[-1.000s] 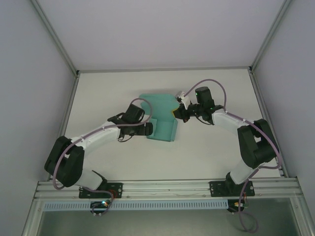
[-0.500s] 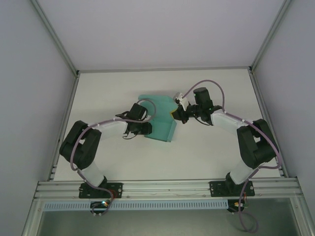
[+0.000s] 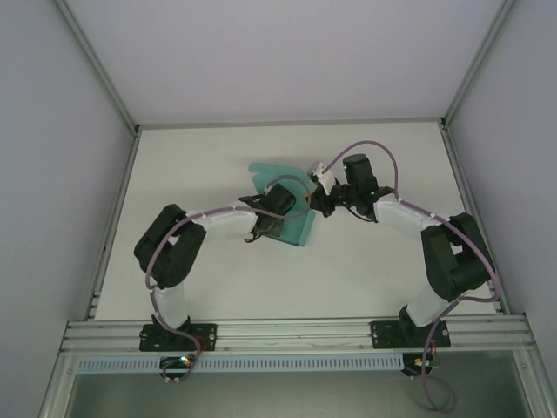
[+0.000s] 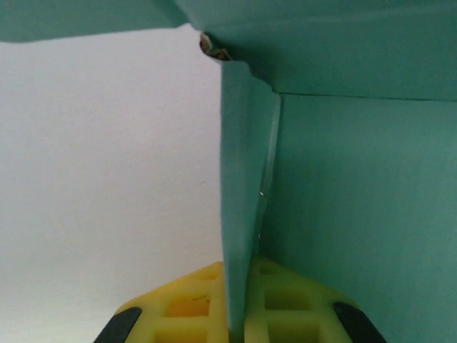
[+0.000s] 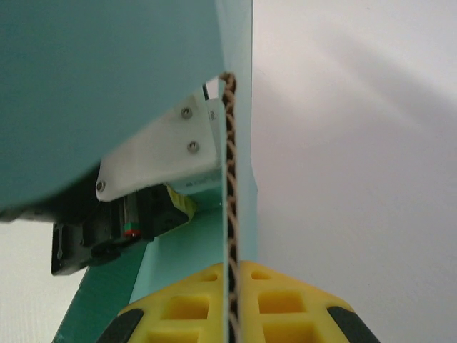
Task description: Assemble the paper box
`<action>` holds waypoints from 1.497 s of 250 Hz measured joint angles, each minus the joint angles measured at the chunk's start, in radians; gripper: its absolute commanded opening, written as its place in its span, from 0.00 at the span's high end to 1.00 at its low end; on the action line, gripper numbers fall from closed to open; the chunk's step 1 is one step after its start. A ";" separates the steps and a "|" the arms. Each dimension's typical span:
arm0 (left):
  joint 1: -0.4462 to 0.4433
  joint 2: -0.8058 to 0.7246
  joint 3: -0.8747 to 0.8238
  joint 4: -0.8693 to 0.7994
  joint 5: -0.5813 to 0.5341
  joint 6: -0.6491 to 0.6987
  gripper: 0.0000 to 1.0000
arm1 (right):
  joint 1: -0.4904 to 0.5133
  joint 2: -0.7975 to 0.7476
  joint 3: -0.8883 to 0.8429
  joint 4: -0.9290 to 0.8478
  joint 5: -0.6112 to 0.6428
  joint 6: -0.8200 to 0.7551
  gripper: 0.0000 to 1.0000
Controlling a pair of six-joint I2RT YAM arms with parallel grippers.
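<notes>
The paper box [image 3: 300, 228] is teal-green card, partly folded, in the middle of the white table. My left gripper [image 3: 283, 213] reaches over it from the left. In the left wrist view its yellow fingers [image 4: 193, 307] are shut on a thin upright flap of the paper box [image 4: 357, 200], with the left gripper [image 4: 239, 318] pinching the flap's lower edge. My right gripper [image 3: 314, 205] holds the box's right side. In the right wrist view the right gripper [image 5: 230, 311] is shut on a corrugated card edge of the paper box [image 5: 107, 71].
The white table [image 3: 200, 157] is walled in by pale panels and aluminium posts. A metal rail [image 3: 296, 331] carries both arm bases along the near edge. The left arm's white wrist housing [image 5: 157, 157] sits close behind the card in the right wrist view.
My left arm has swung right over the box and its gripper has gone from open to shut on a flap. The box now looks narrower and more upright. The right gripper has stayed put.
</notes>
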 measured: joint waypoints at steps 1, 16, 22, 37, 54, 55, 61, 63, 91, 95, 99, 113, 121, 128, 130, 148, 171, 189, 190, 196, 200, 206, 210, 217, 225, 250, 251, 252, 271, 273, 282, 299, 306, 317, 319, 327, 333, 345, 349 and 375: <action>-0.003 0.003 0.003 -0.003 -0.008 0.000 1.00 | 0.000 0.000 0.000 0.000 0.000 0.000 1.00; -0.024 0.023 0.022 -0.026 -0.065 -0.001 1.00 | 0.000 0.000 0.000 -0.002 0.009 0.000 1.00; -0.030 0.028 0.027 -0.033 -0.083 -0.001 1.00 | 0.000 0.000 0.000 -0.002 0.011 0.000 1.00; -0.041 0.042 0.039 -0.043 -0.125 -0.002 1.00 | 0.000 0.000 0.000 -0.005 0.017 0.000 1.00; -0.047 0.049 0.044 -0.048 -0.158 -0.004 1.00 | 0.000 0.000 0.000 -0.011 0.023 0.000 1.00; -0.047 0.049 0.044 -0.048 -0.160 -0.004 1.00 | 0.000 0.000 0.000 -0.011 0.023 0.000 1.00; -0.049 0.050 0.044 -0.048 -0.170 -0.004 1.00 | 0.000 0.000 0.000 -0.012 0.024 0.000 1.00; -0.049 0.050 0.044 -0.048 -0.174 -0.004 1.00 | 0.000 0.000 0.000 -0.012 0.024 0.000 1.00; -0.058 0.050 0.044 -0.052 -0.216 -0.004 1.00 | 0.000 -0.001 0.000 -0.013 0.025 0.000 1.00; -0.060 0.052 0.045 -0.054 -0.221 -0.004 1.00 | 0.000 -0.002 0.000 -0.014 0.025 0.000 1.00; -0.060 0.053 0.047 -0.056 -0.224 -0.004 1.00 | 0.000 -0.002 0.000 -0.016 0.025 0.000 1.00; -0.062 0.056 0.051 -0.058 -0.214 -0.003 1.00 | 0.000 -0.003 0.000 -0.021 0.028 0.000 1.00; -0.060 0.056 0.050 -0.055 -0.195 -0.003 1.00 | 0.000 -0.003 0.000 -0.025 0.032 0.000 1.00; -0.057 0.053 0.046 -0.050 -0.167 -0.003 1.00 | 0.000 -0.004 0.000 -0.031 0.035 0.000 1.00; -0.055 0.053 0.044 -0.048 -0.162 -0.003 1.00 | 0.000 -0.004 0.000 -0.032 0.037 0.000 1.00; -0.027 0.024 0.017 -0.018 -0.079 -0.010 1.00 | 0.000 -0.006 -0.001 -0.040 0.039 0.000 1.00; 0.021 -0.027 -0.029 0.016 0.025 -0.032 1.00 | 0.005 -0.012 -0.002 -0.039 0.039 0.000 1.00; 0.034 -0.047 -0.035 0.005 0.062 -0.048 1.00 | 0.010 -0.015 -0.002 -0.037 0.039 0.000 1.00; 0.035 -0.047 -0.035 0.004 0.063 -0.049 1.00 | 0.011 -0.015 -0.002 -0.037 0.039 0.000 1.00; 0.036 -0.049 -0.035 0.001 0.072 -0.056 1.00 | 0.011 -0.016 -0.002 -0.037 0.039 0.001 1.00; 0.036 -0.049 -0.035 0.000 0.077 -0.061 1.00 | 0.011 -0.017 -0.002 -0.039 0.039 0.001 1.00; 0.037 -0.050 -0.035 -0.002 0.087 -0.071 1.00 | 0.011 -0.017 -0.002 -0.039 0.039 0.003 1.00; 0.037 -0.049 -0.035 -0.003 0.091 -0.077 1.00 | 0.011 -0.017 -0.002 -0.039 0.039 0.004 1.00; 0.039 -0.049 -0.035 -0.005 0.098 -0.089 1.00 | 0.011 -0.017 -0.002 -0.040 0.039 0.005 1.00; 0.040 -0.050 -0.035 -0.006 0.107 -0.108 1.00 | 0.011 -0.017 -0.005 -0.039 0.039 0.007 1.00; 0.049 -0.050 -0.035 -0.015 0.121 -0.175 1.00 | 0.011 -0.020 -0.020 -0.025 0.039 0.017 1.00; 0.049 -0.050 -0.035 -0.017 0.121 -0.179 1.00 | 0.011 -0.021 -0.021 -0.024 0.039 0.018 1.00; 0.050 -0.050 -0.035 -0.018 0.121 -0.182 1.00 | 0.011 -0.021 -0.023 -0.023 0.039 0.019 1.00; 0.047 -0.049 -0.027 -0.045 0.111 -0.238 1.00 | 0.012 -0.031 -0.042 -0.007 0.040 0.032 1.00; 0.047 -0.048 -0.024 -0.050 0.109 -0.242 1.00 | 0.013 -0.032 -0.044 -0.004 0.040 0.034 1.00; 0.040 -0.043 -0.007 -0.076 0.093 -0.267 1.00 | 0.015 -0.037 -0.051 0.006 0.040 0.038 1.00; 0.027 -0.030 0.022 -0.109 0.061 -0.301 0.93 | 0.018 -0.049 -0.058 0.016 0.047 0.047 1.00; 0.023 -0.024 0.033 -0.118 0.050 -0.314 0.96 | 0.018 -0.054 -0.058 0.018 0.050 0.051 1.00; 0.018 -0.016 0.048 -0.129 0.035 -0.330 1.00 | 0.018 -0.059 -0.058 0.019 0.055 0.057 1.00; 0.017 -0.014 0.052 -0.133 0.032 -0.333 1.00 | 0.018 -0.060 -0.058 0.019 0.055 0.057 1.00; 0.015 -0.010 0.063 -0.143 0.026 -0.340 1.00 | 0.018 -0.062 -0.058 0.019 0.059 0.060 1.00; 0.014 -0.005 0.071 -0.151 0.019 -0.347 1.00 | 0.018 -0.063 -0.058 0.021 0.061 0.061 1.00; 0.012 0.002 0.085 -0.166 0.003 -0.353 1.00 | 0.018 -0.064 -0.058 0.027 0.065 0.062 1.00; 0.011 0.003 0.090 -0.172 -0.002 -0.354 1.00 | 0.018 -0.064 -0.058 0.029 0.066 0.063 1.00; -0.003 0.009 0.103 -0.198 -0.036 -0.345 0.86 | 0.018 -0.064 -0.058 0.033 0.066 0.065 1.00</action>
